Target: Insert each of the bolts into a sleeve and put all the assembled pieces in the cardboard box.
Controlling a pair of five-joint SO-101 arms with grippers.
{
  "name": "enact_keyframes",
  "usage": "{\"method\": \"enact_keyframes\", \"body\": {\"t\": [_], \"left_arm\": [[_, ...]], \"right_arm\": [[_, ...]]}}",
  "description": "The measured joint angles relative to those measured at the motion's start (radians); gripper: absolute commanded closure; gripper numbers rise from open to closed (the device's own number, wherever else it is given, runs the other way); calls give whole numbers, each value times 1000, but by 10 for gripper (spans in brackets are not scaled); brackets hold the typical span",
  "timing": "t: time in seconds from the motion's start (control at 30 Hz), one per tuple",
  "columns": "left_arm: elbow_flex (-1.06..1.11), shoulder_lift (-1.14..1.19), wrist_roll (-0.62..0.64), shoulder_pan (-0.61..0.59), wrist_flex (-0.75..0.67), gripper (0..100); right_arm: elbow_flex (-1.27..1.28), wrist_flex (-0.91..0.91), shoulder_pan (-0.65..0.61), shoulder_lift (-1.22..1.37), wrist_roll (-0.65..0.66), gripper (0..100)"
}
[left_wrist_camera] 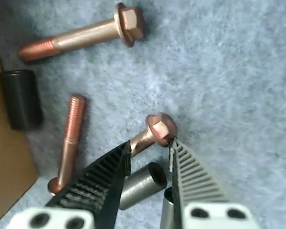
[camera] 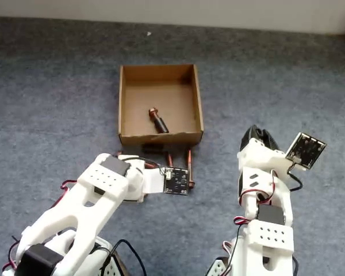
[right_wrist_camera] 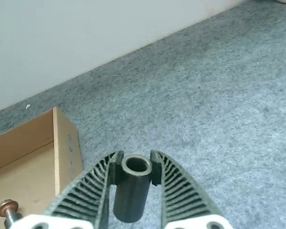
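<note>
Lying under both my arms is grey carpet (camera: 57, 103), which runs up the high view to a pale wall (camera: 218, 8) along the top edge. Just above the centre of that frame sits the cardboard box (camera: 122, 103), open on top. On its floor lies one assembled bolt and sleeve (camera: 158, 122), set at a slant with its copper head toward the upper left (my right wrist view catches that head too).

My left arm comes in from the lower left of the frame, wrist stretched toward the box's front wall. My left gripper (left_wrist_camera: 149, 144) hangs low over the loose parts on the carpet just below that wall. Its jaws are spread, one on either side of a copper bolt (left_wrist_camera: 152, 134) near its hex head; I cannot tell whether a finger touches it. A grey sleeve (left_wrist_camera: 143, 185) lies between the jaws, nearer my wrist. Beyond lie a second bolt (left_wrist_camera: 69, 138), a black sleeve (left_wrist_camera: 21, 99) close to the box wall, and a third bolt (left_wrist_camera: 81, 36) farthest out.

My right arm rises from the lower right, beside the box. My right gripper (right_wrist_camera: 136, 155) pinches a dark sleeve (right_wrist_camera: 131, 195), whose open bore faces up between the fingertips.
</note>
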Motion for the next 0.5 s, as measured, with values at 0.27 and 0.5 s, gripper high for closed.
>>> {"method": "enact_keyframes", "body": {"t": [0.27,0.5], "left_arm": [[-153,238,77,69,-12,847],[-296,400,101,83,72,909]], "right_arm": [[0,0,0,0,0,992],[0,0,0,0,0,992]]}}
